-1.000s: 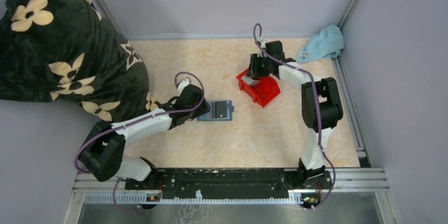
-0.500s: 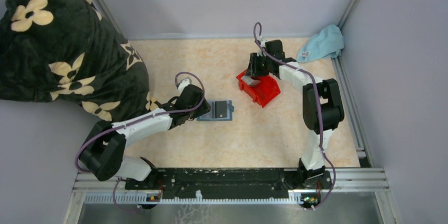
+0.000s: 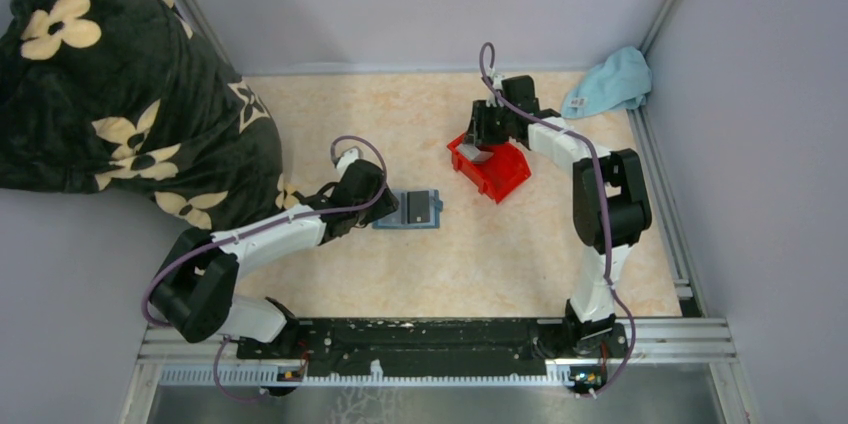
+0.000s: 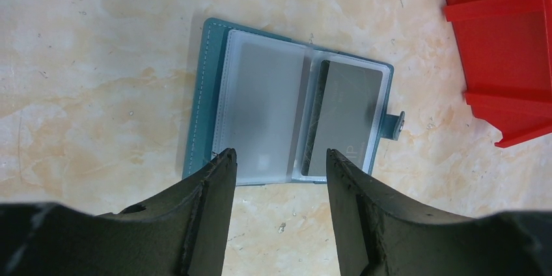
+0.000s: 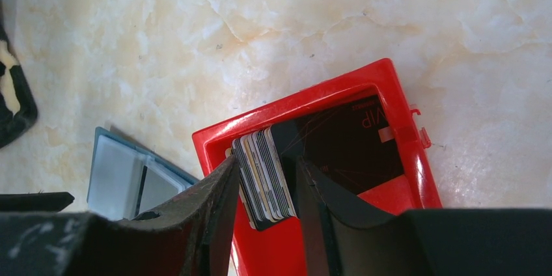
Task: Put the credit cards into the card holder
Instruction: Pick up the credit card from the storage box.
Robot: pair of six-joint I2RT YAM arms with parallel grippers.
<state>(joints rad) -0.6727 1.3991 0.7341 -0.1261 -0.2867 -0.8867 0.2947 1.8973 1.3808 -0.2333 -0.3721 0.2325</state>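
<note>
Marbled beige table [image 3: 480,244] holds the red bin [image 5: 397,94] and, near it, the open card holder [image 4: 260,120] under the wide, empty left gripper [image 4: 280,153], while the right gripper [image 5: 267,162] narrowly straddles the binned credit cards [image 5: 260,188], grip unclear; this pick-up probably needs one card pinched free.

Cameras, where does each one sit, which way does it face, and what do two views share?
Top external: high behind the bases, looking down on the table; both arms.
Left wrist: looking down on the open card holder; left gripper at bottom.
Right wrist: looking down into the red bin; right gripper flanks the credit cards.
Shared by both wrist views: card holder, red bin.
</note>
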